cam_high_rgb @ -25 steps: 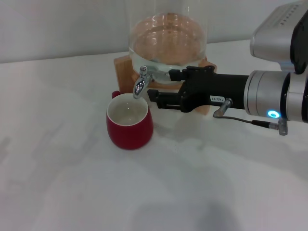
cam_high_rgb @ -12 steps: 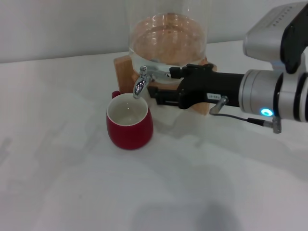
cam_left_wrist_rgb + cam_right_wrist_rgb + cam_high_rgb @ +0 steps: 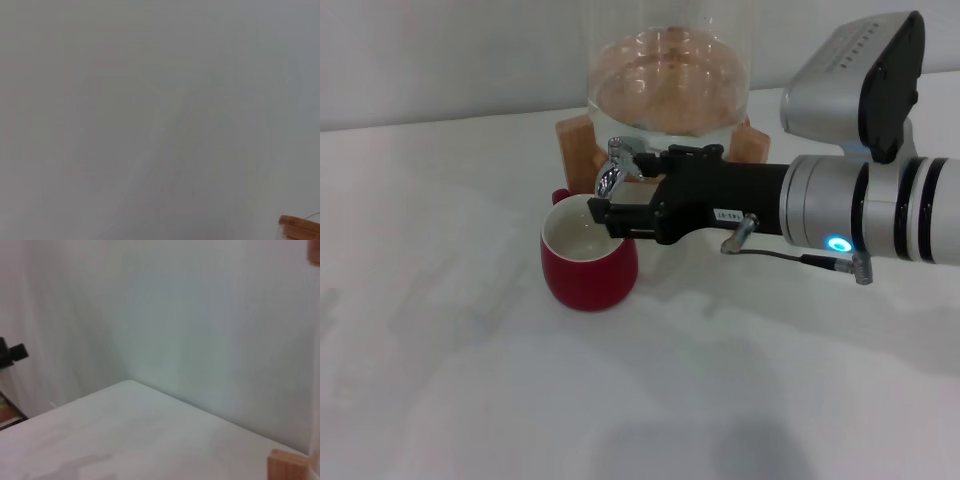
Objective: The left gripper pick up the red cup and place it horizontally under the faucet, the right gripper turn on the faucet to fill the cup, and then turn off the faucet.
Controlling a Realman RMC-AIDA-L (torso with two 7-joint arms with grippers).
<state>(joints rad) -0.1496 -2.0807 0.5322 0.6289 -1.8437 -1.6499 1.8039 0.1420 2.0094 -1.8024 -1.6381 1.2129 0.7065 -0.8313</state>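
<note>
The red cup stands upright on the white table, its white inside facing up, directly below the spout of the chrome faucet. My right gripper reaches in from the right and is open. One finger lies behind the faucet near its knob; the other sits lower, in front, just over the cup's rim. Whether the fingers touch the faucet cannot be made out. The left gripper shows at the left edge of the right wrist view.
A large glass jar of water sits on a wooden stand behind the faucet. The white table spreads to the left and front. A corner of the wooden stand shows in the left wrist view.
My right gripper has moved left, from beside the wooden stand to the faucet, with its lower finger now over the cup's rim. The cup has not moved.
</note>
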